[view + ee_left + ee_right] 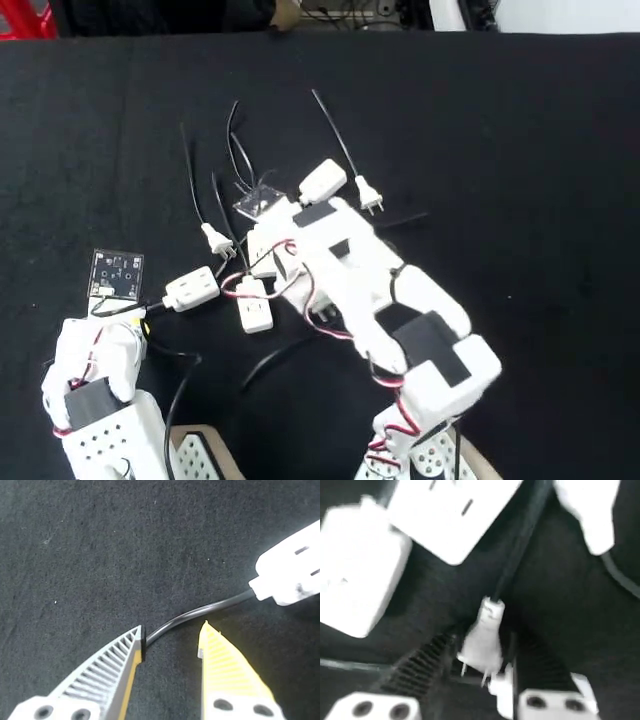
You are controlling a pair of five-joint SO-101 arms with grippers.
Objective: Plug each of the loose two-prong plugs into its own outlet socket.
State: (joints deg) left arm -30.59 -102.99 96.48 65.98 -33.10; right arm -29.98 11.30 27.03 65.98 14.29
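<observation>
- Plug (482,635), a white two-prong one, lay between the open jaws of the right pincer (485,652). Its prongs pointed back toward the wrist, and its black lead (515,555) ran away from the arm.
- By my judgement, the step in hand was closing in to grip this plug for a socket. It was not yet seated in any.
- The next move would call for turning the plug so that its prongs face a socket's slots, since they pointed away from the blocks. After that it would need lining up squarely and a straight push.
- Just beyond the right pincer lay a slotted socket (452,510) with a white block (355,575) beside it. Both were near the plug but apart from it.
- The left pincer (172,629) sat low over the table (520,150) with its jaws apart and gripping nothing. A black cord (210,609) passed between the jaws to the corded socket (292,567) just past the tips.
- Farther out, the nearer loose plug (216,240) and the farther loose plug (370,195) lay unplugged on the cloth. The far socket (322,181) lay just beside the farther one.
</observation>
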